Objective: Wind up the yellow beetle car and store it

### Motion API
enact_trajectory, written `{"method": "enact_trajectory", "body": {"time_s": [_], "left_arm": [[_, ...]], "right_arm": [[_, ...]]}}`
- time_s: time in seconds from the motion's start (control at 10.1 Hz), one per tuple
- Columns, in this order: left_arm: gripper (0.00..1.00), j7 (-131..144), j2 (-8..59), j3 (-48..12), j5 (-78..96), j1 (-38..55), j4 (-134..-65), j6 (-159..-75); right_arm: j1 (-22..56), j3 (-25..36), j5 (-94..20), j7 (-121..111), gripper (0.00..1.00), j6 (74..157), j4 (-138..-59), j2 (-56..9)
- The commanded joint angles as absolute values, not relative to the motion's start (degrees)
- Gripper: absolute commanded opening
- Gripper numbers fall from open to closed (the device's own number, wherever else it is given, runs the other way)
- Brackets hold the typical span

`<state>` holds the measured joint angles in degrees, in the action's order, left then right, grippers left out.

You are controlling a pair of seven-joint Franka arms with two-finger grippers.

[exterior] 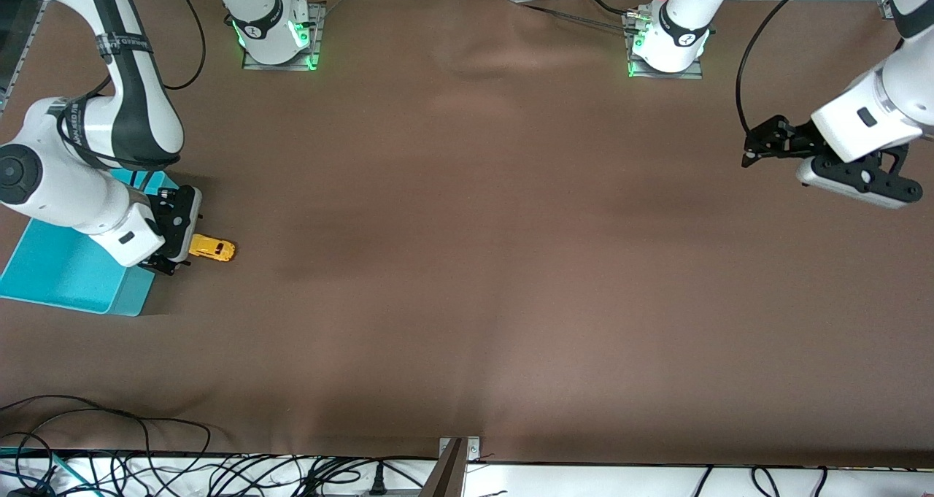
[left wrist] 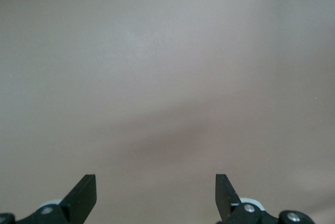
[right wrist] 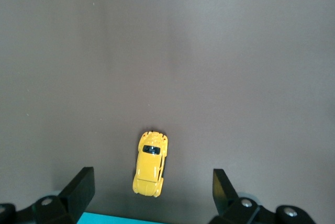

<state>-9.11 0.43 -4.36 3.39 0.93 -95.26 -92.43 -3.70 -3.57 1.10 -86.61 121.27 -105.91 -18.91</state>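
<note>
The yellow beetle car point(exterior: 212, 248) stands on the brown table just beside the teal tray point(exterior: 66, 278), on the tray's edge toward the left arm's end. My right gripper point(exterior: 182, 233) is open over the tray's edge and the car's near end, not touching the car. In the right wrist view the car point(right wrist: 151, 164) lies on the cloth between the spread fingertips point(right wrist: 84, 178) of the right gripper point(right wrist: 152, 177), with the tray's rim point(right wrist: 120, 219) at the edge. My left gripper point(exterior: 755, 147) waits open and empty above the left arm's end of the table; its view shows the left gripper point(left wrist: 156, 182) over bare cloth.
The shallow teal tray lies at the right arm's end, partly under the right arm. Cables run along the table edge nearest the front camera point(exterior: 146, 468). The two arm bases point(exterior: 273, 30) point(exterior: 668, 33) stand along the edge farthest from it.
</note>
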Motion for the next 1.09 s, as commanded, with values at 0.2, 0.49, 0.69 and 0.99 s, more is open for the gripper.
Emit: {"method": "enact_trajectory", "body": {"time_s": [0.2,0.49,0.69,0.99], "left_arm": [[1.00,-7.4,-2.6,-3.4,4.2,1.8,-94.9,-89.0],[1.00,-6.9,-2.4,-3.6,4.0,1.8,-94.7,-88.9],[1.00,-6.7,-2.4,-3.9,2.4,1.8,-94.7,-88.6],[1.00,-6.2,-1.9,-3.5,1.3,1.7,-94.3,-88.4]], "right_arm": [[-5.2,-4.0,1.9,-89.5,1.00,124.6,-109.2,-20.6],[-5.9,-4.0,1.9,-89.7,1.00,126.7,-111.6,-22.1],[-6.2,-3.9,2.5,-89.9,1.00,130.4,-113.9,-22.7],[-6.5,-4.0,4.4,-91.1,1.00,133.8,-114.6,-24.3]]}}
